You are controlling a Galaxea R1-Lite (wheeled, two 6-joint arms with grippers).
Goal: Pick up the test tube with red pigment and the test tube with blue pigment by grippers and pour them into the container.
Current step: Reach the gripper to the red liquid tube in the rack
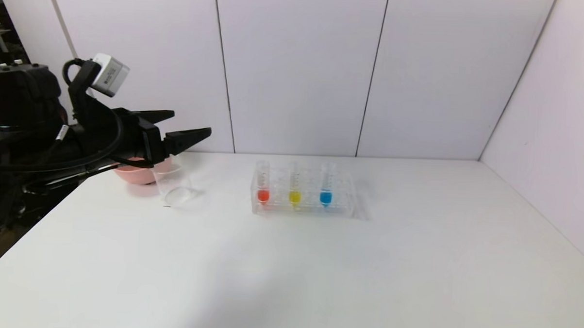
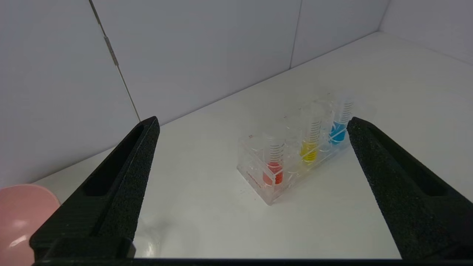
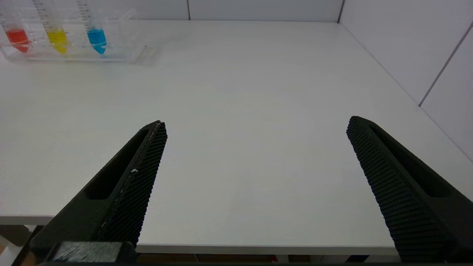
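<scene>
Spread wide, the left gripper (image 1: pixel 189 124) hangs above the container (image 1: pixel 175 187), seemingly clear of it. Right gripper (image 3: pixel 255 127) also gapes, at the table's near edge.

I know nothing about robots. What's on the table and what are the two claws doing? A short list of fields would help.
rack: clear rack mid-table, holding three upright tubes
red tube: at the rack's left end
yellow tube: in the middle
blue tube: to its right
beaker: clear, left of the rack, looks empty
bowl: pink, behind the beaker
left gripper: open, raised above beaker and bowl, pointing toward the rack
right gripper: open, low at the table's near edge, holding nothing
progress: no tube picked up yet
</scene>
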